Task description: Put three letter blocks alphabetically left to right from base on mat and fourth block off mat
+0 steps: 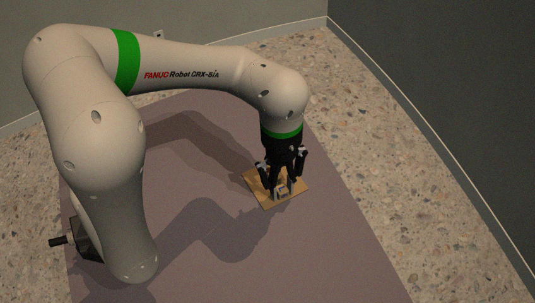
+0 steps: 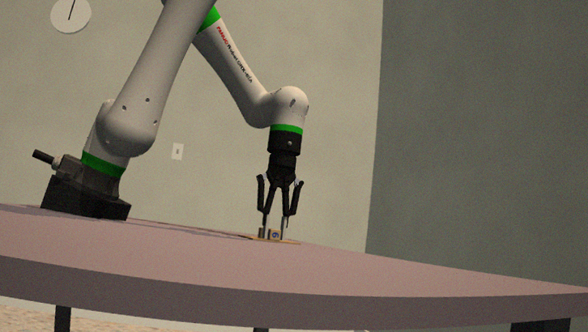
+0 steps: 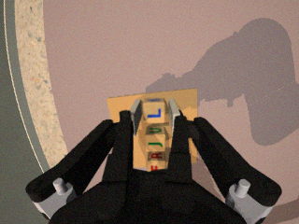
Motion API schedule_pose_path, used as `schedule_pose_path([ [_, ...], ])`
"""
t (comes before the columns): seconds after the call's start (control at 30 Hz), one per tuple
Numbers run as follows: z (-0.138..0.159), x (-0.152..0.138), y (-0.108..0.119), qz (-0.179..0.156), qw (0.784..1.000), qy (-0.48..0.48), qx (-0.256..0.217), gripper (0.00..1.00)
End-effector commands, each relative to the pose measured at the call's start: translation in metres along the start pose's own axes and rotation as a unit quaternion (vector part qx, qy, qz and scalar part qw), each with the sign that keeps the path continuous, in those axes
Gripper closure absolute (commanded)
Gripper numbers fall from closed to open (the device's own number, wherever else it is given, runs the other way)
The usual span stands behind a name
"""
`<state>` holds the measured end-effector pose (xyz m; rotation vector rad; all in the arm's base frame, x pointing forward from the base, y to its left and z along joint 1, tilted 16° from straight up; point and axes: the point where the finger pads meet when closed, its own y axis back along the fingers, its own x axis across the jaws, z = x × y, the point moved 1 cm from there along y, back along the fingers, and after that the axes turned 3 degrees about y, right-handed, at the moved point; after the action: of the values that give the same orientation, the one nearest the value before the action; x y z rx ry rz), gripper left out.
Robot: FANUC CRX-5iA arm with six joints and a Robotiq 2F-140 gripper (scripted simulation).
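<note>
A tan mat (image 1: 269,191) lies on the table. Three blocks sit on it in a row under the gripper. In the wrist view the farthest block shows a blue L (image 3: 153,112), the middle block a green letter (image 3: 153,140), and the nearest block a red letter (image 3: 153,161); the fingers partly hide the last two. My gripper (image 3: 154,107) stands upright over the blue L block (image 1: 282,190), with a fingertip on each side and a small gap to it. The block rests on the mat. From the side (image 2: 274,233) it shows a 9. I cannot see the fourth block.
The mat (image 3: 152,125) lies near the table's far right edge (image 1: 337,176). The robot's base (image 1: 86,240) stands at the near left of the table, and the arm reaches across above it.
</note>
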<state>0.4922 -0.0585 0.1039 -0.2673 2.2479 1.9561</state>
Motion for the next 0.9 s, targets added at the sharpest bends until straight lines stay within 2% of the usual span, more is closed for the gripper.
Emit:
schedule_pose_path([
  [0.0,0.000,0.000,0.000,0.000,1.000,0.000,0.000,0.72],
  [0.4,0.000,0.000,0.005,0.000,1.000,0.000,0.000,0.72],
  [0.63,0.000,0.000,0.034,0.000,1.000,0.000,0.000,0.72],
  [0.7,0.000,0.000,0.034,0.000,1.000,0.000,0.000,0.72],
  [0.87,0.000,0.000,0.061,0.000,1.000,0.000,0.000,0.72],
])
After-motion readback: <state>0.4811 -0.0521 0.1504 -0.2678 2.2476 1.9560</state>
